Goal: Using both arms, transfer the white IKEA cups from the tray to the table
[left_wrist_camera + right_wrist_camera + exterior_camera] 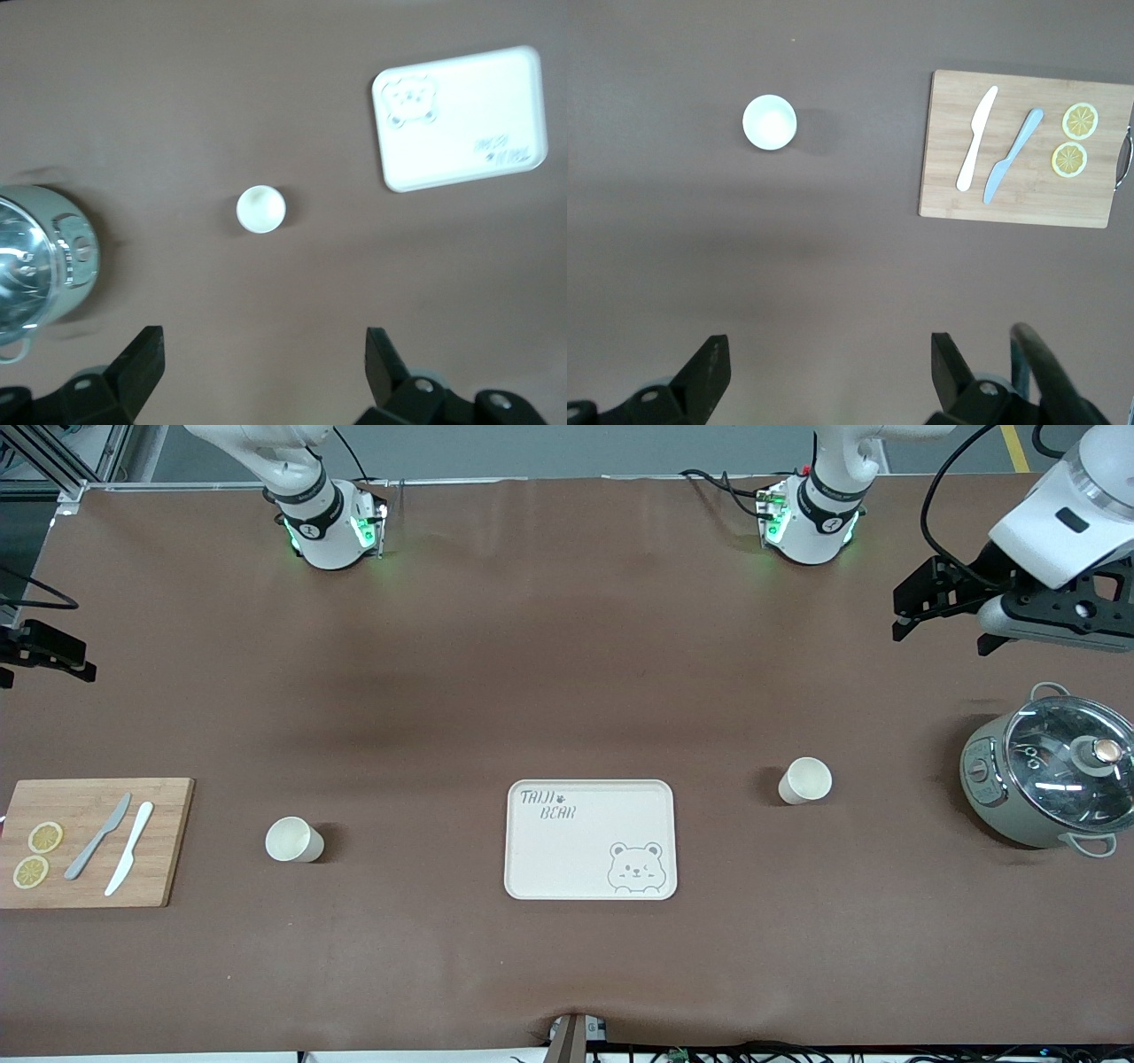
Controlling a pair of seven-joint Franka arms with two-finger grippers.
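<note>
Two white IKEA cups stand upright on the brown table, one on each side of the bear-printed tray (567, 855). One cup (805, 780) is toward the left arm's end, also in the left wrist view (260, 209). The other cup (294, 840) is toward the right arm's end, also in the right wrist view (770, 122). My left gripper (912, 609) hangs open and empty high over the table near the pot; its own view shows it open (264, 354). My right gripper (62, 662) hangs open and empty at the right arm's end (831, 359).
A grey-green pot with a glass lid (1045, 779) stands at the left arm's end (40, 261). A wooden cutting board (164, 841) with two knives and two lemon slices lies at the right arm's end (943, 150). The tray also shows in the left wrist view (469, 150).
</note>
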